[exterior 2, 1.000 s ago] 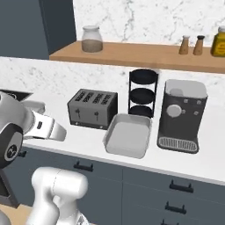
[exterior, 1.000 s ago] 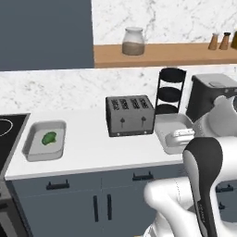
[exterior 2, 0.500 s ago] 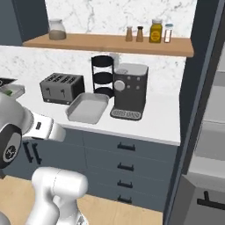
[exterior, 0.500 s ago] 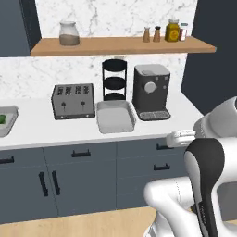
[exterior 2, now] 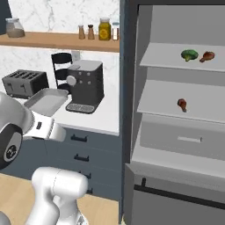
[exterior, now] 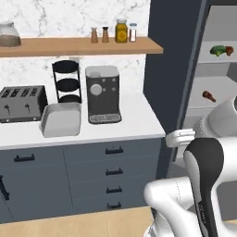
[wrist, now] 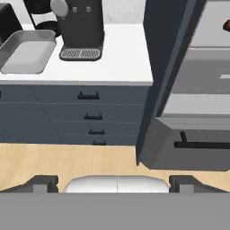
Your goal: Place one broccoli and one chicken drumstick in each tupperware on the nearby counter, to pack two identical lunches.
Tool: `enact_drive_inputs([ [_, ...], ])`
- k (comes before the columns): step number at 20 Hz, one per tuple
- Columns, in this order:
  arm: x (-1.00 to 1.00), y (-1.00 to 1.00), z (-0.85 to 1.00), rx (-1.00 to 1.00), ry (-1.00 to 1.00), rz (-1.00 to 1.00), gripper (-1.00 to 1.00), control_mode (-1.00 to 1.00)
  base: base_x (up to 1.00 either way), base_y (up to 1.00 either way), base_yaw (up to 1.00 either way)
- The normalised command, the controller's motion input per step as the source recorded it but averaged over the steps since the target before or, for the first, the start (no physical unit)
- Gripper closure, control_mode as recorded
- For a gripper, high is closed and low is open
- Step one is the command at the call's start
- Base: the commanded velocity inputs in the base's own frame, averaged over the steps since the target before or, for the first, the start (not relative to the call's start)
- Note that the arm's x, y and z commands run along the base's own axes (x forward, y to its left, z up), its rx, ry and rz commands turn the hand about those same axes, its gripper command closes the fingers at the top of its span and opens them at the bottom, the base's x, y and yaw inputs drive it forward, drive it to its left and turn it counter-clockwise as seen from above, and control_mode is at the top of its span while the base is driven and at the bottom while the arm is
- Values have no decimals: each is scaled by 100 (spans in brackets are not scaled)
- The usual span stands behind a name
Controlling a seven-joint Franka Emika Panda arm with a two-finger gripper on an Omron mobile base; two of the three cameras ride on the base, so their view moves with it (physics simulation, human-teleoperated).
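While the open fridge (exterior 2: 176,110) stands past the right end of the counter (exterior: 134,121), one tupperware (exterior: 60,119) sits near the counter's front edge, between the toaster (exterior: 21,102) and the coffee machine (exterior: 102,94). On the fridge's upper shelf a broccoli (exterior 2: 189,55) lies just beside a chicken drumstick (exterior 2: 207,56); what looks like a second drumstick (exterior 2: 182,104) lies on the shelf below. Empty, the gripper (wrist: 116,182) has its fingers spread wide over the wooden floor.
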Motion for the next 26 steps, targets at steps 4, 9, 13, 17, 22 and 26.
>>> enact_drive_inputs([
  [4, 0, 0, 0, 0, 0, 0, -100, 100, 0, -100, 0],
  [9, 0, 0, 0, 0, 0, 0, -100, 100, 0, -100, 0],
  [13, 0, 0, 0, 0, 0, 0, -100, 100, 5, -76, 0],
  [17, 0, 0, 0, 0, 0, 0, -100, 100, 35, -9, 0],
  [22, 0, 0, 0, 0, 0, 0, -100, 100, 35, 4, 0],
  [26, 0, 0, 0, 0, 0, 0, -100, 100, 9, -32, 0],
])
